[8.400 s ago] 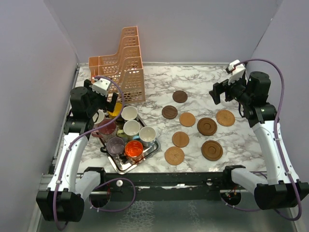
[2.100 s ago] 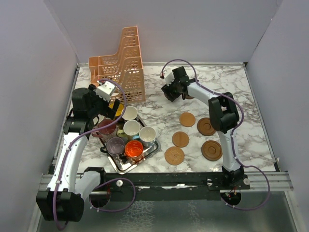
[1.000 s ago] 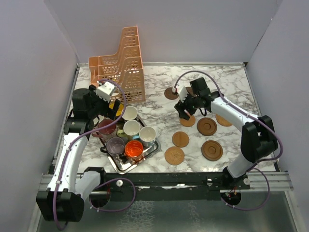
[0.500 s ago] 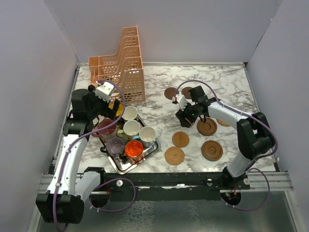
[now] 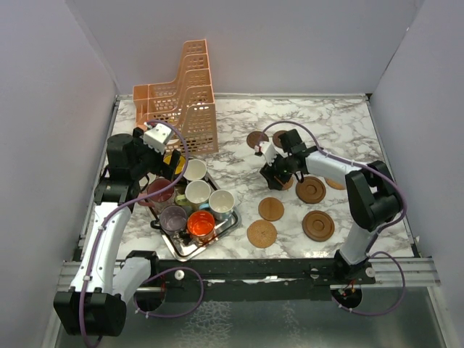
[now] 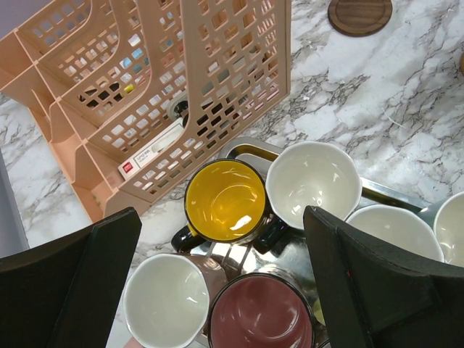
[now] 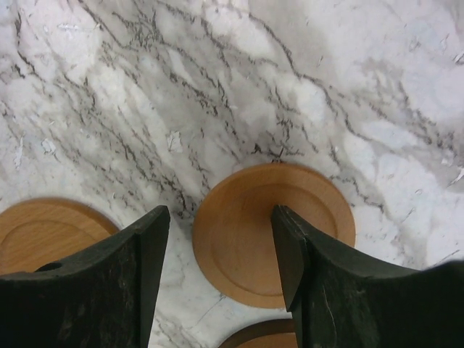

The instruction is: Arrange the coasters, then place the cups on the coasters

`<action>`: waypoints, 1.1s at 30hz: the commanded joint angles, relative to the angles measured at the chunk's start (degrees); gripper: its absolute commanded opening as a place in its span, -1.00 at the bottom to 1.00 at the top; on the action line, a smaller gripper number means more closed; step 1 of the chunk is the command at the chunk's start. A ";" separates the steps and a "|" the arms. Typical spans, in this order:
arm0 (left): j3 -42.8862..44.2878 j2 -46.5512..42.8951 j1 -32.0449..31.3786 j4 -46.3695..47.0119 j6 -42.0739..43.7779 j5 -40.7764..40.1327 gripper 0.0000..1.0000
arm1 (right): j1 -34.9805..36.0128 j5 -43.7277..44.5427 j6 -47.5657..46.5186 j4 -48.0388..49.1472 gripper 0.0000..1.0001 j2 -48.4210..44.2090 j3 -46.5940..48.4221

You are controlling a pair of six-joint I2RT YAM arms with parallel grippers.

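task thing: tan wooden coaster [image 7: 232, 243], lying flat on the marble bench [image 7: 145, 87] directly under the right hand [image 7: 217, 217].
right hand: fingers spread part-way and pinching nothing; one sits just outside the coaster's rim, the other over its face. whether either touches the wood i cannot tell.
neighbours: a second tan coaster [image 7: 43, 232] just beside it, and a darker coaster [image 7: 261, 337] near its lower edge.
left hand [image 6: 221, 239]: spread wide, holding nothing, hovering above the cups.
cups: packed touching on the silver tray [image 6: 243, 147], among them a yellow cup [image 6: 226, 201], a white cup [image 6: 313, 183] and a maroon cup [image 6: 261, 319]; a pink file rack [image 6: 145, 87] stands just behind.
handling: likely a thin, stiff, light disc that skates easily on smooth marble. best taken across its width at the raised rim, fingertips down at the bench.
risk: a slanted pinch could flip the disc or shove it into its neighbours.
progress: coasters lie loosely scattered and no cup is on one yet.
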 commanded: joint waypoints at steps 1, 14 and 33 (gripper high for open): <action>0.66 -1.29 0.20 0.98 -0.20 2.20 0.98 | 0.55 1.65 -0.43 2.32 0.19 2.68 1.91; 0.48 -0.72 0.20 0.97 0.02 2.64 0.98 | 3.80 3.52 -2.37 5.20 0.05 6.93 4.39; 0.98 -1.08 0.37 0.69 0.28 2.24 0.98 | 5.78 1.88 0.06 3.17 -0.01 17.06 18.66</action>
